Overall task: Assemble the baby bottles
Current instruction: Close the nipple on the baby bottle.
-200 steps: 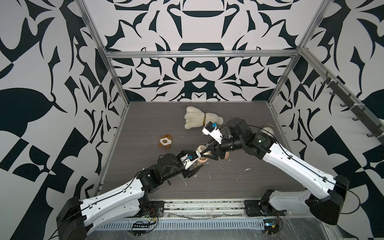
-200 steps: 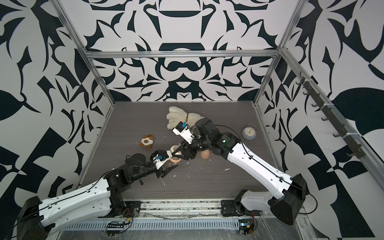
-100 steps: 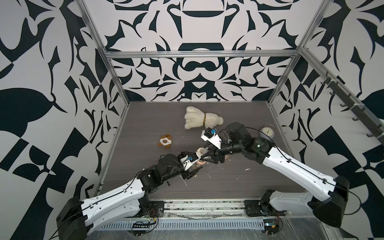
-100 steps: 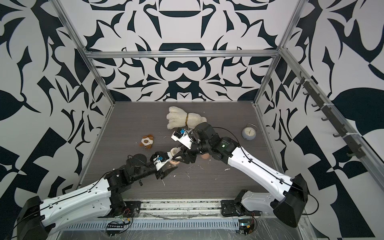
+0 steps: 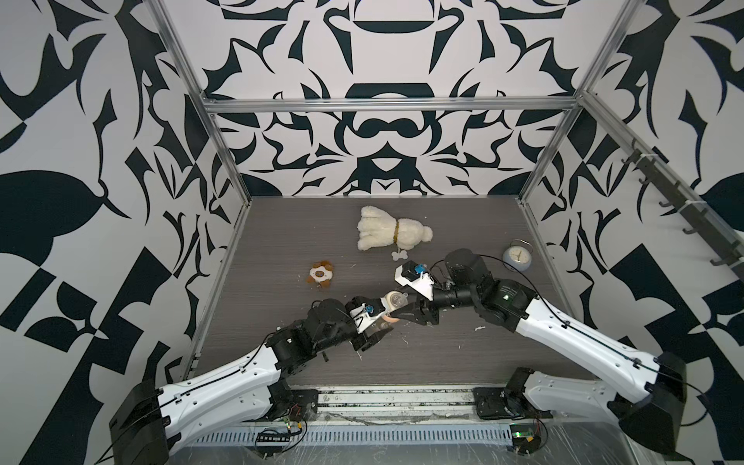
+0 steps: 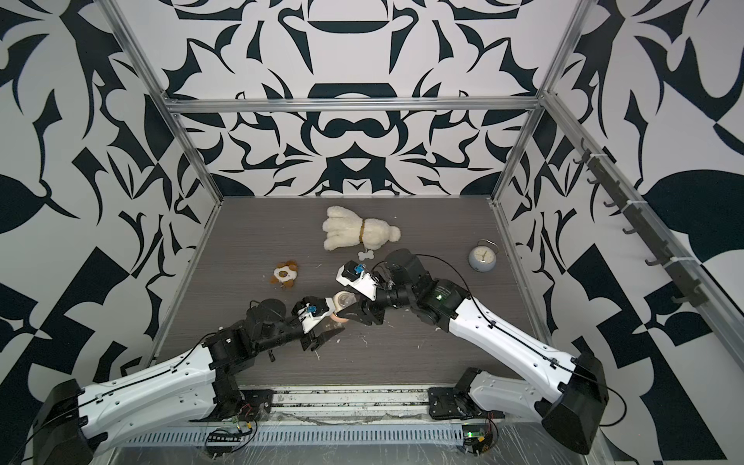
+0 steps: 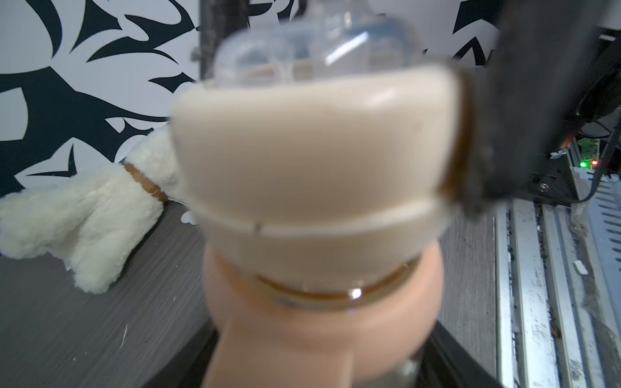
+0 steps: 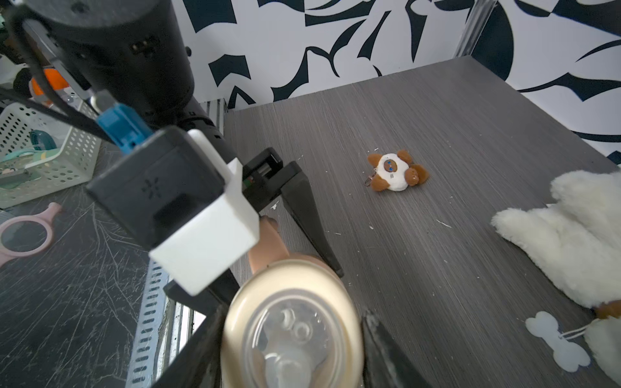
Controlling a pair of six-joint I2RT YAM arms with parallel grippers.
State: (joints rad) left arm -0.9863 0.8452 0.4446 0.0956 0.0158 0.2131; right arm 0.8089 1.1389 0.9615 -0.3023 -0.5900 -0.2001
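The baby bottle hangs just above the table's middle, between both arms. Its cream collar (image 5: 394, 300) (image 6: 344, 300) with a clear teat fills the middle of the left wrist view. My right gripper (image 8: 292, 352) (image 5: 404, 312) is shut on that collar, one finger on each side. An amber rim (image 7: 319, 295) shows under the collar (image 7: 312, 161), above the peach handle piece (image 7: 302, 336). My left gripper (image 7: 309, 373) (image 5: 384, 324) is shut on the peach handle piece (image 8: 267, 242), which runs between its black fingers (image 8: 305, 215).
A white plush dog (image 5: 392, 233) with a bone tag (image 5: 399, 254) lies at the back. The small brown-and-white plush (image 5: 321, 275) lies to the left and the pale-blue alarm clock (image 5: 517, 257) at the right wall. Beyond the table's front rail stand a perforated basket (image 8: 43, 158) and a pink ring (image 8: 27, 235).
My right wrist has dipped lower and shifted slightly toward the front, still on the collar. The left arm and the bottle have hardly moved.
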